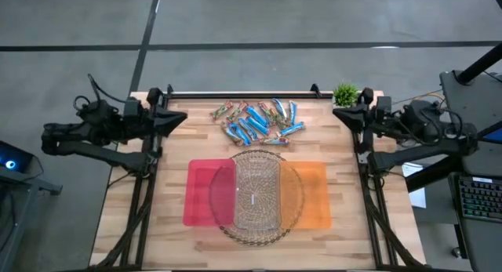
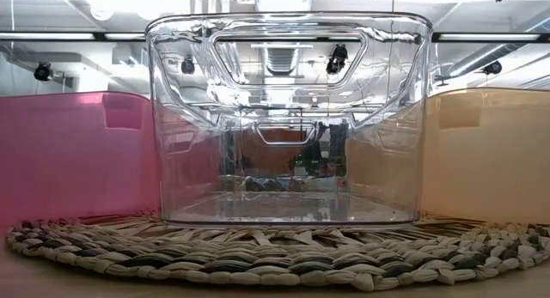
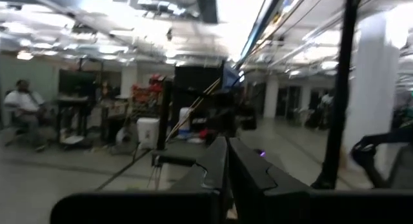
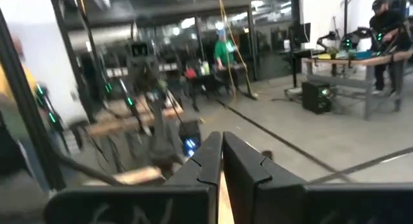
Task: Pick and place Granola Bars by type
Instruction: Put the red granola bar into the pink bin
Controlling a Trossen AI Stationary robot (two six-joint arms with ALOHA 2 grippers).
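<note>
The granola bars [image 1: 257,120], mostly blue wrappers with a few brown ones, lie in a loose heap on the far middle of the wooden table. My left gripper [image 1: 182,119] is shut and empty at the table's far left edge, pointing toward the heap from well to its left. My right gripper [image 1: 337,114] is shut and empty at the far right edge, pointing toward the heap. In the wrist views the left gripper [image 3: 227,153] and the right gripper [image 4: 222,150] show closed fingers pointing out at the room.
A clear bin [image 1: 257,192] stands on a round woven mat [image 1: 222,213] in the near middle, with a pink bin [image 1: 205,192] to its left and an orange bin [image 1: 315,195] to its right. A small green plant [image 1: 345,94] stands at the far right corner.
</note>
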